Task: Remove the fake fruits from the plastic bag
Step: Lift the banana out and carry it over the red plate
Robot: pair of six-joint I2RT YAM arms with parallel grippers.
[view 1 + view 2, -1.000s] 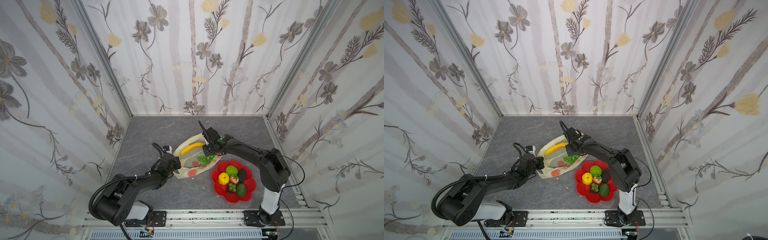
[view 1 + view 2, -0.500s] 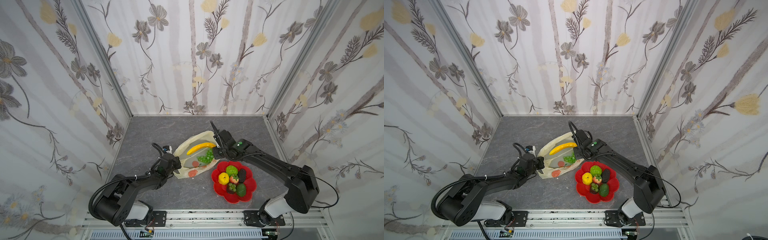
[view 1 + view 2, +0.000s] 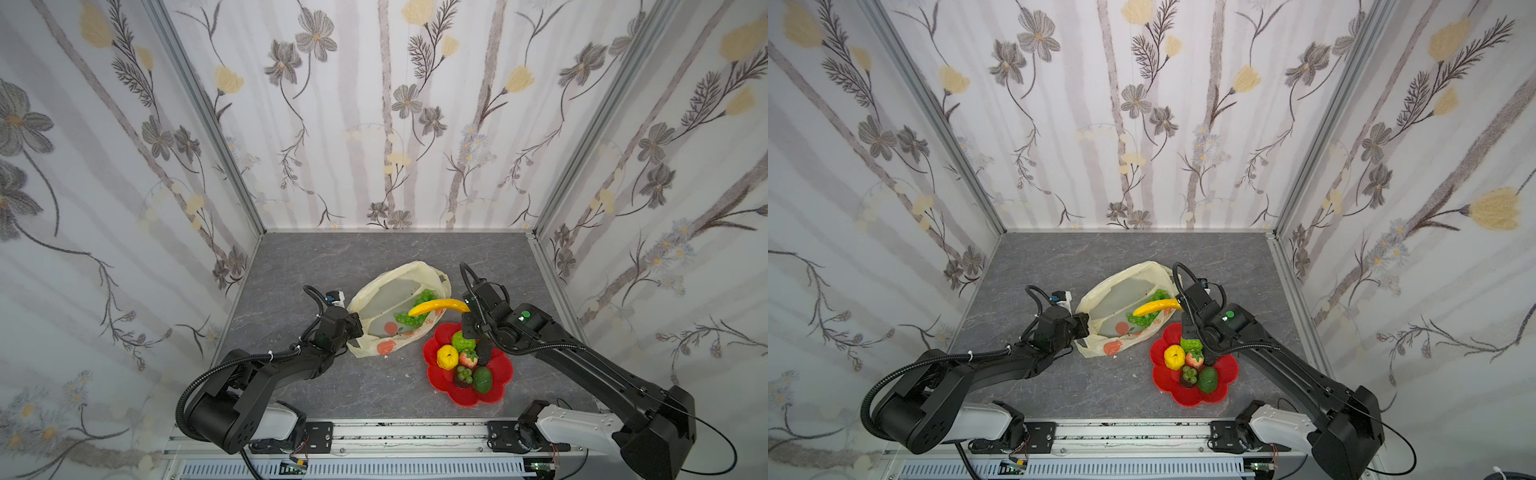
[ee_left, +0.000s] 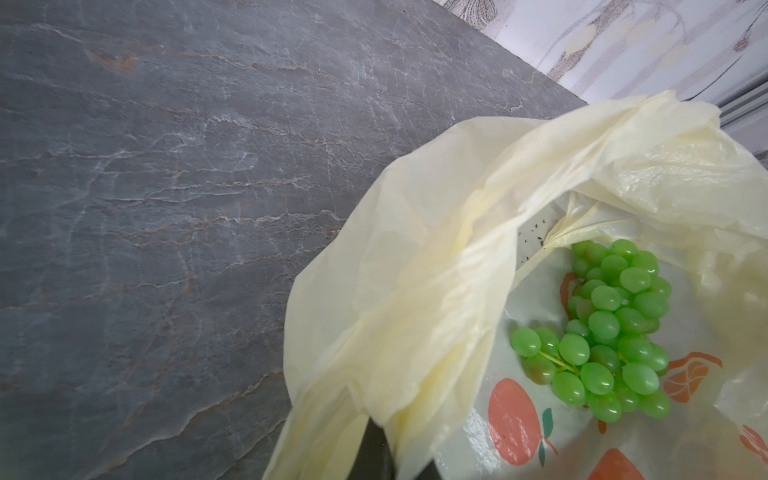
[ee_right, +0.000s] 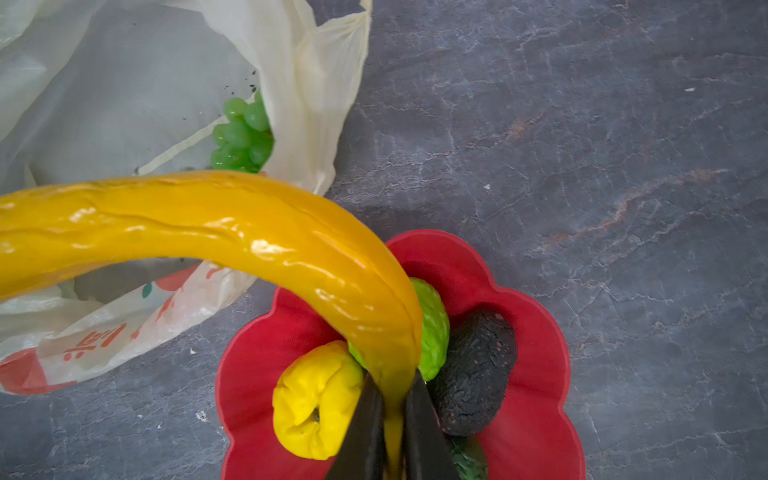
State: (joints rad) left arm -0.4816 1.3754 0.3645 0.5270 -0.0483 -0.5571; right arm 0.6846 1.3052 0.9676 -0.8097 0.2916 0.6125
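The pale-yellow plastic bag [image 3: 386, 291] [image 3: 1113, 299] lies open on the grey floor. My left gripper [image 3: 356, 329] [image 4: 386, 436] is shut on its near-left rim, which it holds up. A green grape bunch [image 3: 411, 318] [image 4: 615, 328] [image 5: 243, 133] lies inside the bag. My right gripper [image 3: 467, 309] [image 5: 392, 399] is shut on one end of the yellow banana [image 3: 438, 306] [image 3: 1156, 307] [image 5: 208, 224]. The banana hangs in the air, reaching from the bag's mouth to the back edge of the red dish [image 3: 500, 368] [image 5: 536, 374].
The dish holds a lemon [image 3: 446, 356] [image 5: 316, 399], a bumpy lime-green fruit [image 3: 463, 340], a strawberry [image 3: 468, 358], a blackish fruit [image 5: 478, 374], an avocado [image 3: 482, 380] and small grapes [image 3: 464, 374]. Flowered walls close in three sides, and a metal rail [image 3: 415, 432] runs along the front.
My right gripper has carried the banana rightward and nearer, from over the bag towards the red dish. The left gripper and the bag's held rim have stayed put.
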